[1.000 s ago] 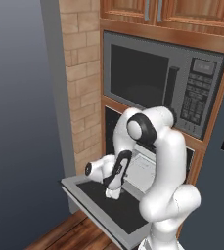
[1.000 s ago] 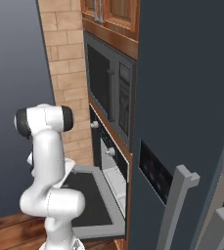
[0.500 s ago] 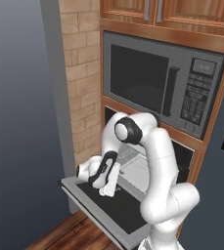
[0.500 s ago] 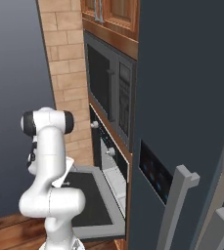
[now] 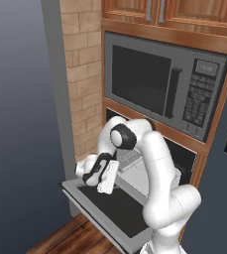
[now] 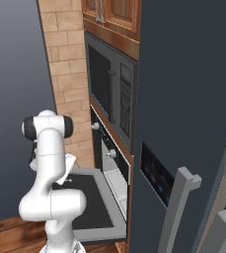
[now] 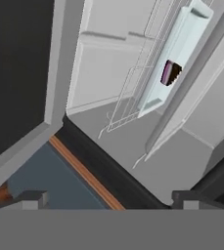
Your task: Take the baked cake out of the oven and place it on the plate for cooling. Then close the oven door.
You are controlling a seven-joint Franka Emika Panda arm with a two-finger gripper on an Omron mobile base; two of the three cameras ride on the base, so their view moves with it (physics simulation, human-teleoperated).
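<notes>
- Grey-framed oven door (image 5: 110,208) dropped flat, dark glass facing up; oven (image 6: 109,168) cavity open behind it.
- Dark cake (image 7: 170,73) resting on a pale tray (image 7: 174,56) on the wire rack (image 7: 133,83), deep inside at about 1 o'clock in the hand view.
- Gripper (image 5: 105,182) spread wide and empty, hovering above the door near the cavity mouth.
- Done by the look of it: door opened. Left: grasp, lift out, set on a plate, shut the door.
- Tight edges: cavity walls and rack wires flanking the tray; dark panel (image 5: 83,84) at 9 o'clock; open room above the door panel.
</notes>
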